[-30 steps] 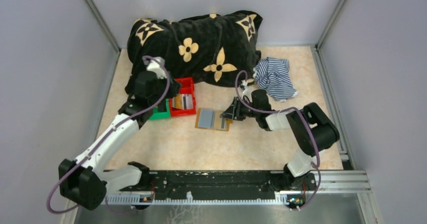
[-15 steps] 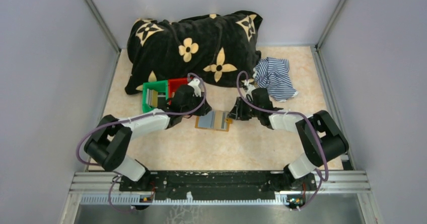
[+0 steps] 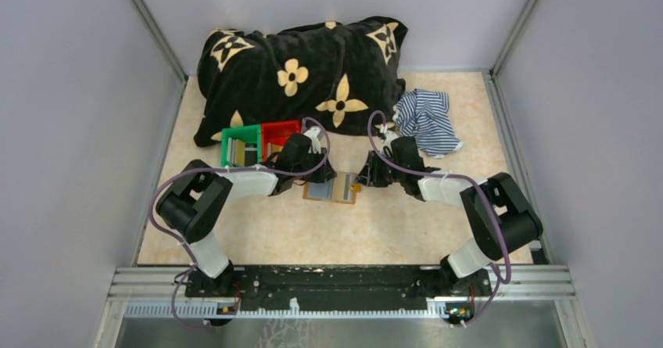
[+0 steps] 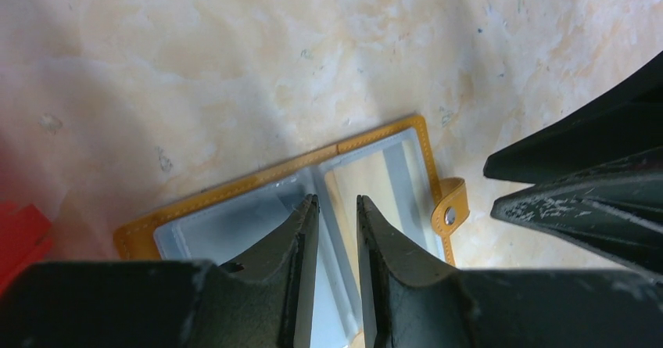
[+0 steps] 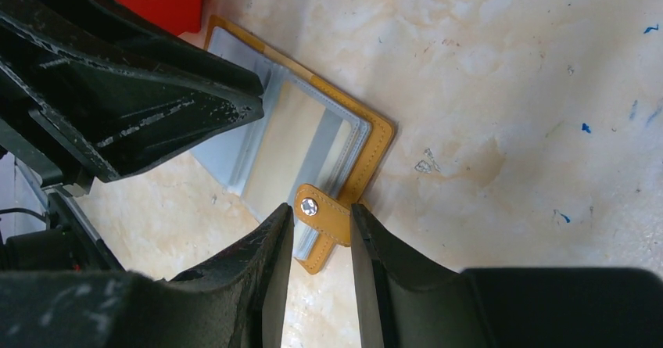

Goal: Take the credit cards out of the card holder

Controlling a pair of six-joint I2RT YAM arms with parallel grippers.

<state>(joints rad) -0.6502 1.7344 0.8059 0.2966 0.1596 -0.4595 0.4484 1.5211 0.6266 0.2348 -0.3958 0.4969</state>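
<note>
black-and-white arms (image 3: 252,182) — looped purple cables (image 3: 372,120)

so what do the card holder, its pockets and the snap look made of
card holder: tan leather or faux leather, matte, stitched along the edge. pocket sleeves: clear, glossy plastic film, judging by glare. snap on the tab: shiny metal, probably.

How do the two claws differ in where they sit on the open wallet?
The left claw is over the wallet's middle fold, while the right claw is at its edge. The left claw's fingers leave a narrow gap with nothing in it; the right claw's fingers are open just short of the snap tab. Both are black, two-fingered and point down at the wallet.
</note>
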